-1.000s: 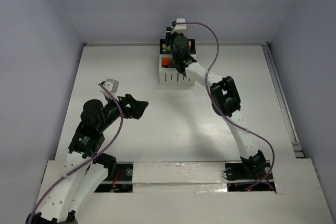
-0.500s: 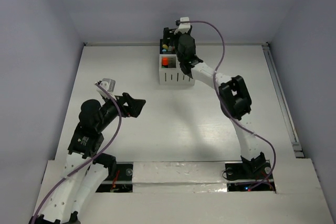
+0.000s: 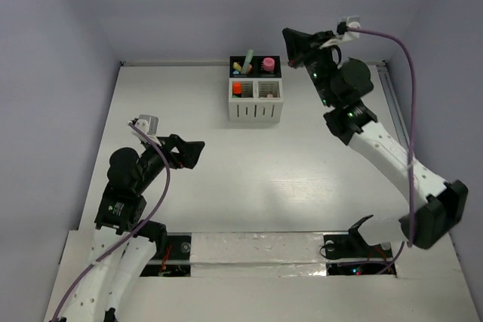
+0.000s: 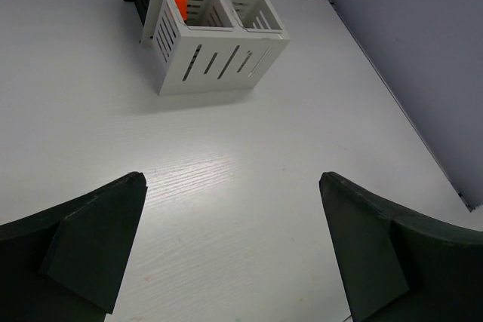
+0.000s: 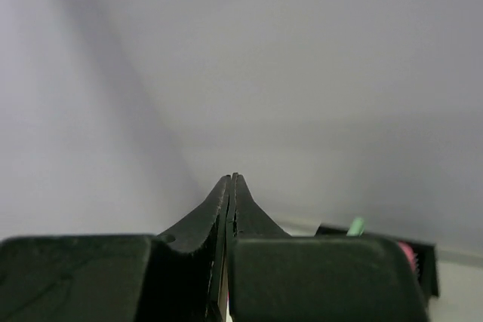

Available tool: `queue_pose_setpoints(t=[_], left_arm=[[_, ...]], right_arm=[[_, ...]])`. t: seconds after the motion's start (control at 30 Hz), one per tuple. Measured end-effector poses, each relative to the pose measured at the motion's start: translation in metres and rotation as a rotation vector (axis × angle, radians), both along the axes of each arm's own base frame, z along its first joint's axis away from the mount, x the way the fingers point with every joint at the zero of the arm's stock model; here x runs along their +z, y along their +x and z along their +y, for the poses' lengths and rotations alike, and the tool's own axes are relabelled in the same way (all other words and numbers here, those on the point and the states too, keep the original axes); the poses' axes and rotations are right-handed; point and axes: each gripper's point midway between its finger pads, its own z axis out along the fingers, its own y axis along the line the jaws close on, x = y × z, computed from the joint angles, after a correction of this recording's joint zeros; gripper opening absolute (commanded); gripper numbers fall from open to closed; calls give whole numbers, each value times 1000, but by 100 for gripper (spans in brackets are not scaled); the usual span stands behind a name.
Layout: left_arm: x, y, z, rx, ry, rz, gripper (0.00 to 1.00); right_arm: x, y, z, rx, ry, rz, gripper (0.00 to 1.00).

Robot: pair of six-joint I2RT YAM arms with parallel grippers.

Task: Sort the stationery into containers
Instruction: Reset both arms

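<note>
The right claw has its two fingers pressed flat together, empty, pointing at a plain pale wall. Low on the right, a black organizer peeks out, with a green tip and something pink showing.

The right gripper is no longer over the organizer. It has lifted clear and now stands at 1 o'clock from it, against the rear wall. The right arm's elbow has swung out toward 4 o'clock. The organizer's rear right compartment, holding a pink item, is now uncovered. The left gripper has drawn back slightly toward 8 o'clock.
</note>
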Motion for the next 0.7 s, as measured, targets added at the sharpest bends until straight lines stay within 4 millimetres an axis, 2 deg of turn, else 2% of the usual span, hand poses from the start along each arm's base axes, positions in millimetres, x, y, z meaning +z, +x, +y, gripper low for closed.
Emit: queue_pose_setpoints(t=[0.07, 0.17, 0.23, 0.27, 0.3, 0.4, 0.57, 0.63, 0.7], left_arm=[[2, -1, 1, 2, -3, -10, 99], [7, -2, 1, 3, -11, -26, 99], [11, -4, 1, -1, -19, -36, 99], [14, -6, 0, -6, -25, -41, 99], [19, -7, -1, -10, -31, -50, 99], [44, -13, -1, -21, -54, -102, 99], [109, -33, 7, -4, -104, -292, 99], [128, -43, 13, 15, -127, -360, 99], [138, -51, 17, 32, -144, -402, 99]], right_arm=[[-9, -30, -3, 72, -5, 26, 0], [-32, -64, -6, 156, -23, 92, 9], [-49, -86, -10, 207, -30, 139, 38], [-66, -92, -10, 229, -41, 180, 99], [-62, -110, -18, 248, -30, 167, 100], [-70, -148, -39, 269, -25, 187, 100], [-44, -207, -94, 206, 58, 117, 100], [-33, -229, -120, 158, 108, 72, 100], [-28, -243, -140, 114, 152, 41, 100]])
